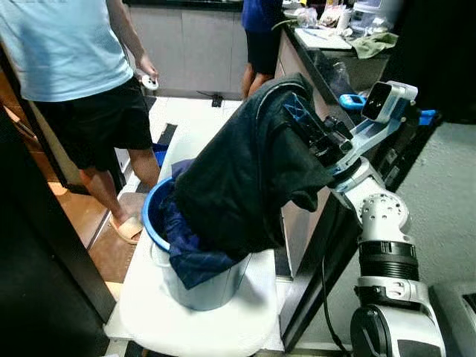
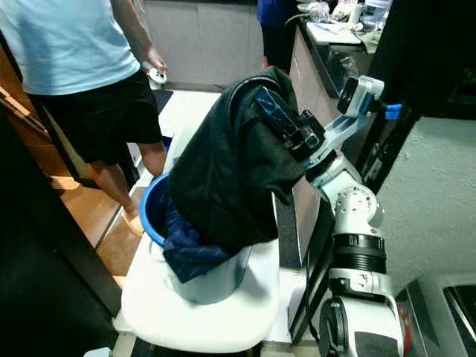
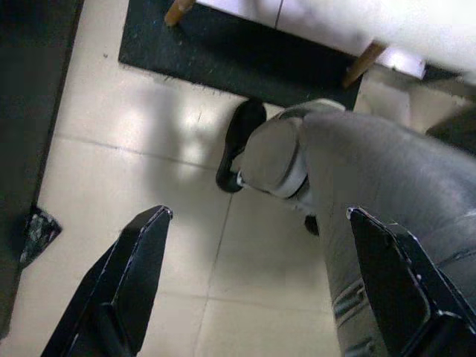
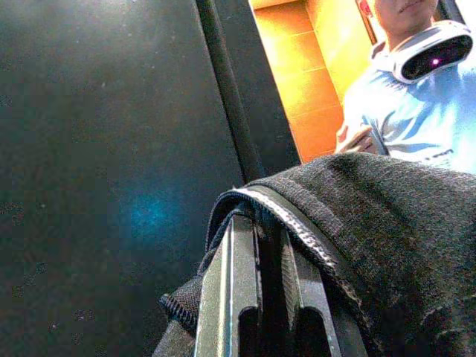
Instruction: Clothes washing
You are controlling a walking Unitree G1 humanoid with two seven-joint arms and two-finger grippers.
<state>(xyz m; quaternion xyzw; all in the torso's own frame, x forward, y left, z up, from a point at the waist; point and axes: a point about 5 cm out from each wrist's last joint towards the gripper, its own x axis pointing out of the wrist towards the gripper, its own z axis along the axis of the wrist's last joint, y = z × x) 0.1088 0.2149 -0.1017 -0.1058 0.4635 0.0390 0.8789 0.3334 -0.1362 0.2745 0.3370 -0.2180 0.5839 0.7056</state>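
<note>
1. Right jaws, upper centre of the left eye frame: closed on a dark garment, pinched at a hemmed edge. Right wrist view confirms: both fingers pressed together with the hem folded over them. Grip at an edge judged deliberate, letting the cloth hang free and unfold under its own weight.

2. Garment: raised at centre frame, draped down from the jaws, lower end hanging over the rim of the blue bucket. Already out of the bucket; lift judged partway done.

3. Bucket: lower centre, standing on a white chair. More dark blue cloth spilling over its front rim. Likely set there to bring the laundry within arm's reach.

4. Left jaws: open wide, pointed at the tiled floor beside a person's grey-trousered leg. Holding nothing; arm moving.

5. Person in a light blue shirt, upper left, standing just beside the chair with a small white controller in hand. Second person at upper centre, well apart, by a counter.

6. Risk noted: trailing end may drag on the rim and tip or shift the bucket if raised further without slack.
</note>
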